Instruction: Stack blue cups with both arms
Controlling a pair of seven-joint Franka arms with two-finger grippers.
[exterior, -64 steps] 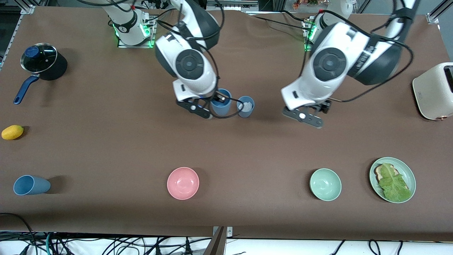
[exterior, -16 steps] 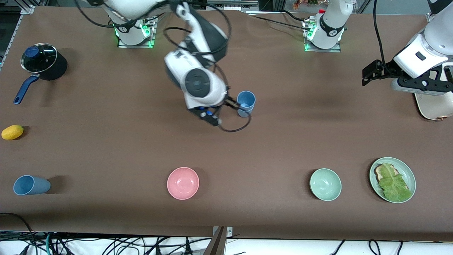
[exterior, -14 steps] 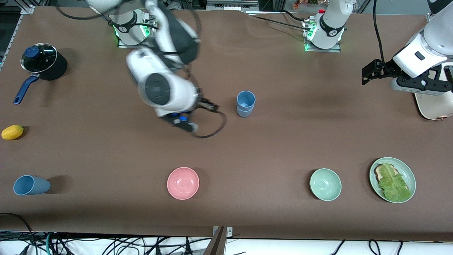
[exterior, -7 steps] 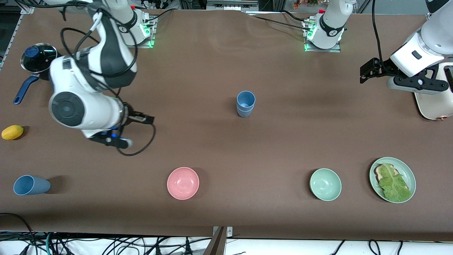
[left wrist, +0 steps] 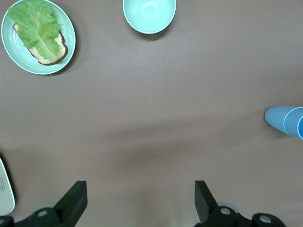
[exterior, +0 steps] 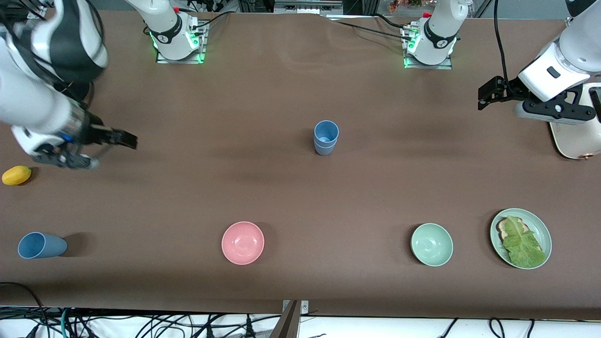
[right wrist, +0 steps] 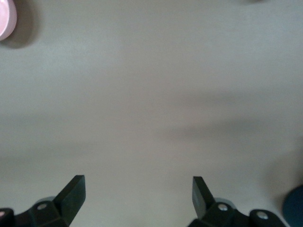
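front view: two blue cups point(exterior: 326, 137) stand nested mid-table; a third blue cup point(exterior: 40, 245) lies on its side at the right arm's end, nearer the camera. the right gripper point(exterior: 123, 139) hangs over bare table there, the left gripper point(exterior: 488, 92) near the toaster point(exterior: 575, 136).

left wrist view: jaws spread wide, empty; the stack point(left wrist: 286, 121) at the edge.

right wrist view: jaws wide, empty; a dark rounded shape point(right wrist: 294, 206), possibly the pot.

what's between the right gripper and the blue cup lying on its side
Nothing visible: only bare table lies between the right gripper and the tipped blue cup. The lemon sits off that path.
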